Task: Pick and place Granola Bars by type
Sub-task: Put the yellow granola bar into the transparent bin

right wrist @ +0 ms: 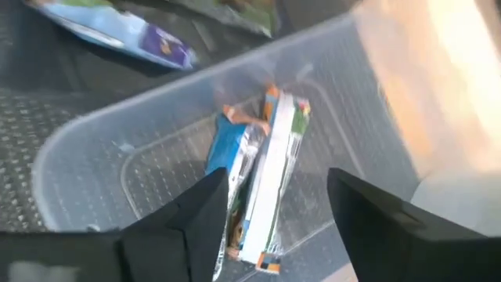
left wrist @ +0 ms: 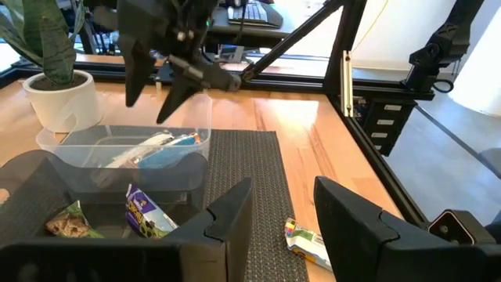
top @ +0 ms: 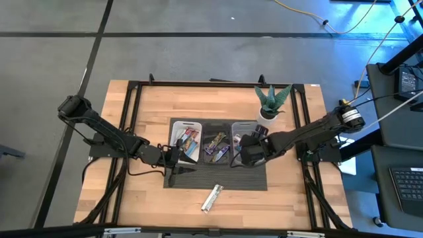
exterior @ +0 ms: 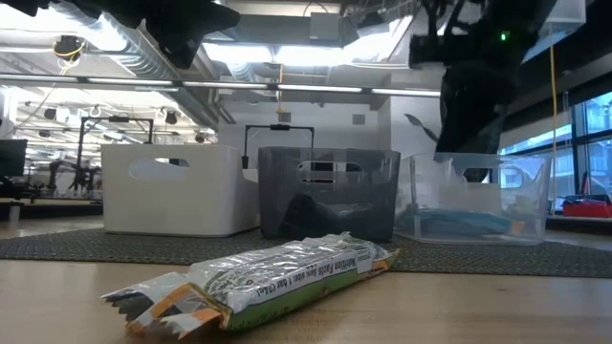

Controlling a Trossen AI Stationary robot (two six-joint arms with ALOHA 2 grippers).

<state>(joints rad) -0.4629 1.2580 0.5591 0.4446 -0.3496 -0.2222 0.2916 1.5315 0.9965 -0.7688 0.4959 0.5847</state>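
Nearest the low camera lies a silver bar (exterior: 258,282) on the bare wood, in front of the dark mat (top: 218,177), its long axis running slantwise and slightly toward the trays.

Going left to right: the left gripper (top: 173,157) hangs over the mat's left edge beside the white tray (top: 177,132), fingers parted with nothing between them. The white tray holds several bars, the black tray (top: 218,125) beside it a few purple-wrapped ones. The right gripper (top: 246,153) hovers over the clear tray (right wrist: 102,125), fingers spread and empty; below them a silver bar and a blue one (right wrist: 227,149) lie in the tray.

The loose silver bar lies toward the front edge from both grippers, roughly between them. Neither arm is clearly nearer, and gripping across its narrow width would probably call for turning the wrist.
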